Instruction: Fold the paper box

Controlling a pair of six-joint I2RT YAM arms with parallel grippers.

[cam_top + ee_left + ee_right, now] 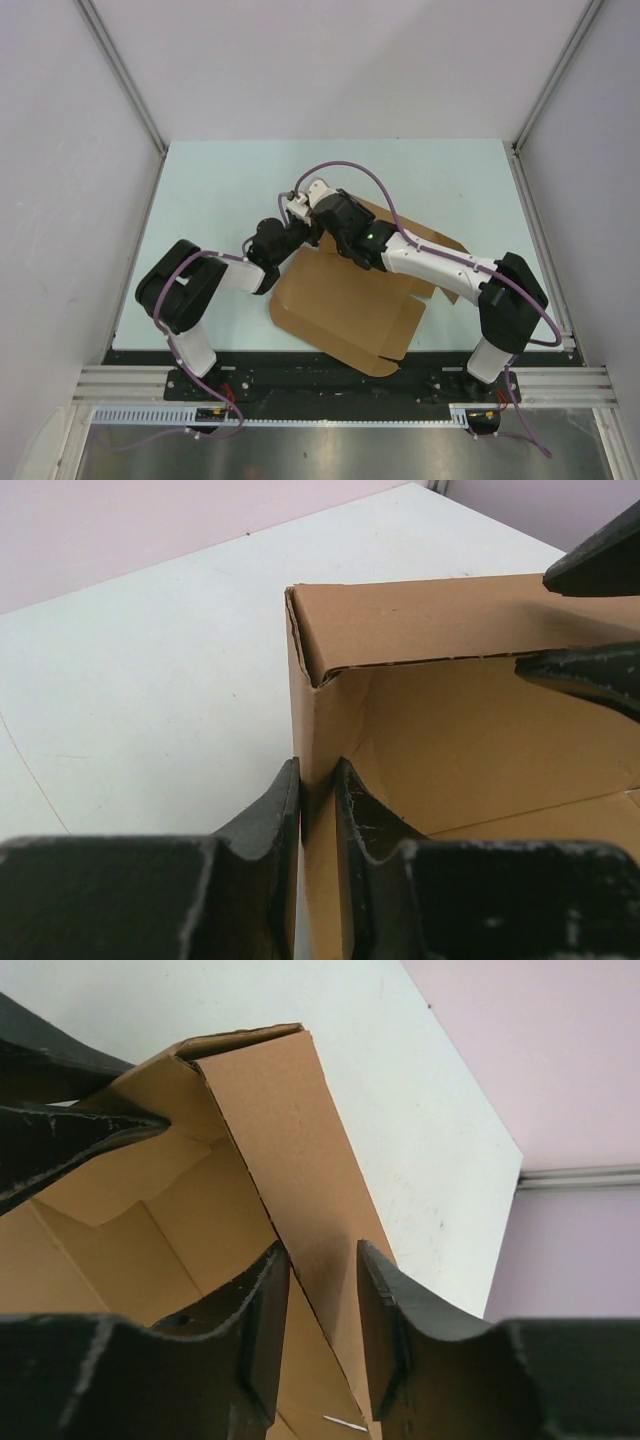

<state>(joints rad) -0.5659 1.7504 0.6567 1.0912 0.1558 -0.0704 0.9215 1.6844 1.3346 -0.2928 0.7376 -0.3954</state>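
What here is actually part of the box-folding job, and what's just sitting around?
Part of the job:
- paper box, half folded
- left gripper, pinching one box wall
- right gripper, straddling a raised flap

Just there:
- table
- purple cables on the arms

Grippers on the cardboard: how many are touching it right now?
2. The left gripper pinches one upright wall of the box beside its corner. The right gripper straddles the adjoining wall, and whether it is clamped is unclear. No others are in view.
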